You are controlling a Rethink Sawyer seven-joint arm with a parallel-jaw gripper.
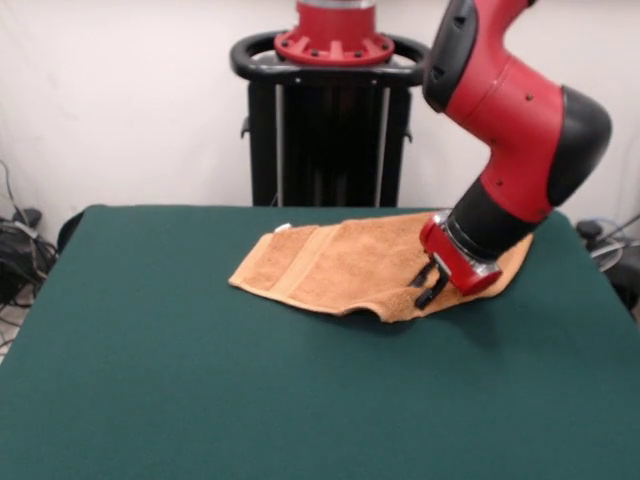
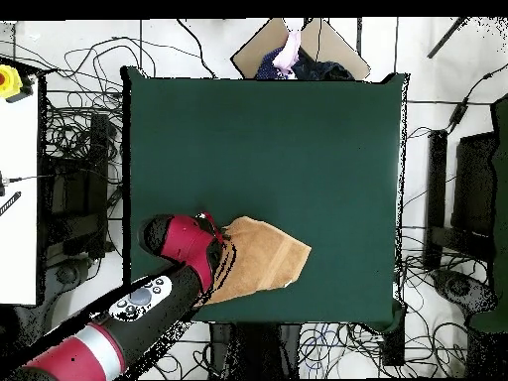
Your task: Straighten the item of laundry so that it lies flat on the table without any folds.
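Red arm (image 1: 520, 130) bent low, hand (image 1: 428, 282) tilted onto the towel (image 1: 340, 262).

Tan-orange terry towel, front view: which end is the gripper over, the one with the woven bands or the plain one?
The plain end: the gripper is down over the tan-orange terry towel there, while the woven bands run across the opposite end.

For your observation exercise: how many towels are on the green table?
1. The towel lies near the table's pedestal side, its right part in the front view under the gripper; no others visible.
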